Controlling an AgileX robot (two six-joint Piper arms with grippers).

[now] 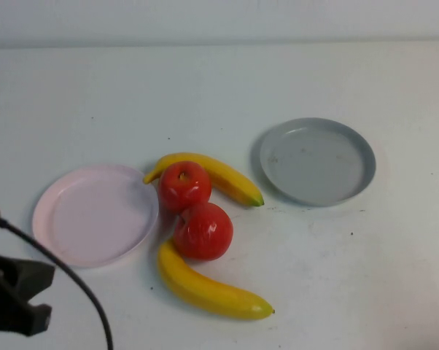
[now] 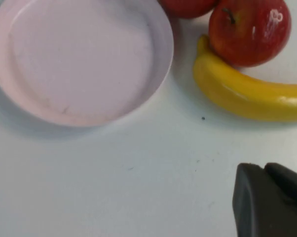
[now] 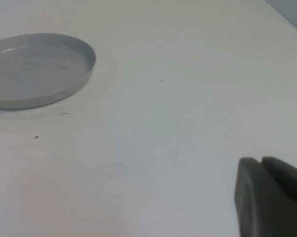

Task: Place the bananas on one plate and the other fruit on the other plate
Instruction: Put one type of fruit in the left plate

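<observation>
On the white counter (image 1: 219, 95), the pink plate (image 1: 95, 214) sits at centre left of the high view and the grey plate (image 1: 318, 160) at centre right, both bare. Between them, two apples (image 1: 184, 186) (image 1: 203, 231) touch, one banana (image 1: 219, 175) arching behind, another (image 1: 208, 288) below. The left gripper (image 2: 269, 202), jaws closed on nothing, hovers near the pink plate at lower left. The right gripper (image 3: 269, 197), jaws closed and empty, shows only in its wrist view, over bare counter, well apart from the grey plate.
</observation>
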